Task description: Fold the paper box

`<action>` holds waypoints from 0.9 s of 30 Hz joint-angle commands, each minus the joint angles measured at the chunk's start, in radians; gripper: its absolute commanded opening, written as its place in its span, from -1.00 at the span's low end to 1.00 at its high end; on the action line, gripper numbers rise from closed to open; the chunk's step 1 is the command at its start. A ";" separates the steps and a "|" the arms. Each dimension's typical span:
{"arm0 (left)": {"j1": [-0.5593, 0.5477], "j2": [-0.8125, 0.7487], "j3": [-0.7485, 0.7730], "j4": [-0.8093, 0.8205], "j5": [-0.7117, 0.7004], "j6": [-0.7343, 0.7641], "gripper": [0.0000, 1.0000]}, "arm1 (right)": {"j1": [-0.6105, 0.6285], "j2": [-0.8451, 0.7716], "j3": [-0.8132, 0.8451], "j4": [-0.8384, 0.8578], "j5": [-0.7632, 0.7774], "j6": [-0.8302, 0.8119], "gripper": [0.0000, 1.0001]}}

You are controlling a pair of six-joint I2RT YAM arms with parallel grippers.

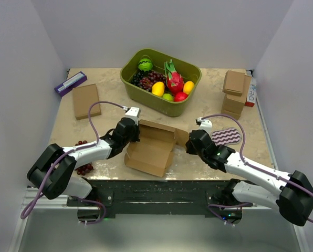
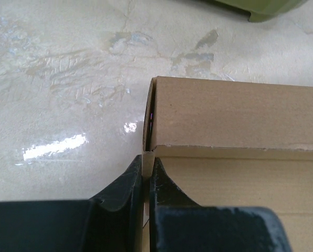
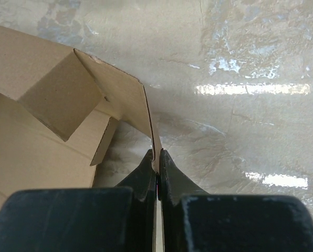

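Both sides of the paper box [image 1: 151,148] gripped, left hand [image 2: 145,164] clamped tight on its left wall, right hand [image 3: 157,158] pinching its right flap, box half-folded mid-desk [image 1: 209,100].

At either end of the black base bar [image 1: 156,191], left arm [image 1: 91,151] and right arm [image 1: 253,170] show white links, black joints, purple cables [image 1: 93,111]; left gripper [image 2: 144,173] and right gripper [image 3: 157,168] are matte black.

Most of the paper box [image 2: 235,121] outside both wrist views
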 commanded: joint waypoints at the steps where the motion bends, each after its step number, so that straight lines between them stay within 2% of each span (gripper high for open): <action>1: 0.010 0.033 0.004 0.030 -0.229 -0.033 -1.00 | -0.004 -0.032 0.006 -0.027 0.038 0.003 -1.00; 7: 0.002 0.039 0.006 0.017 -0.297 -0.027 -1.00 | -0.004 -0.046 0.005 -0.033 0.041 0.003 -1.00; 11: 0.002 0.042 0.009 0.014 -0.297 -0.024 -1.00 | -0.004 -0.046 0.003 -0.035 0.044 0.001 -1.00; 13: -0.001 0.032 0.003 0.029 -0.254 -0.024 -1.00 | -0.004 -0.044 0.003 -0.035 0.041 0.003 -1.00; 15: 0.001 0.018 0.001 0.035 -0.217 -0.024 -1.00 | -0.004 -0.043 0.018 -0.053 0.033 0.007 -0.65; 16: 0.001 0.015 0.004 0.026 -0.217 -0.024 -1.00 | -0.004 -0.043 0.031 -0.068 0.030 0.013 -0.07; 17: 0.001 0.009 0.009 -0.005 -0.231 -0.022 -1.00 | -0.004 -0.046 0.061 -0.084 0.019 0.019 0.26; 18: 0.002 -0.008 0.009 -0.017 -0.254 -0.015 -1.00 | -0.005 -0.053 0.078 -0.099 0.025 0.027 0.52; 20: 0.005 -0.037 -0.006 -0.028 -0.307 -0.009 -1.00 | -0.005 -0.066 0.133 -0.138 0.024 0.035 0.89; 22: 0.008 -0.050 -0.011 -0.031 -0.291 0.008 -1.00 | -0.022 -0.067 0.193 -0.182 0.033 0.030 0.95; 27: 0.007 -0.034 0.040 -0.138 -0.202 0.024 -1.00 | -0.094 -0.015 0.276 -0.253 0.075 -0.040 0.94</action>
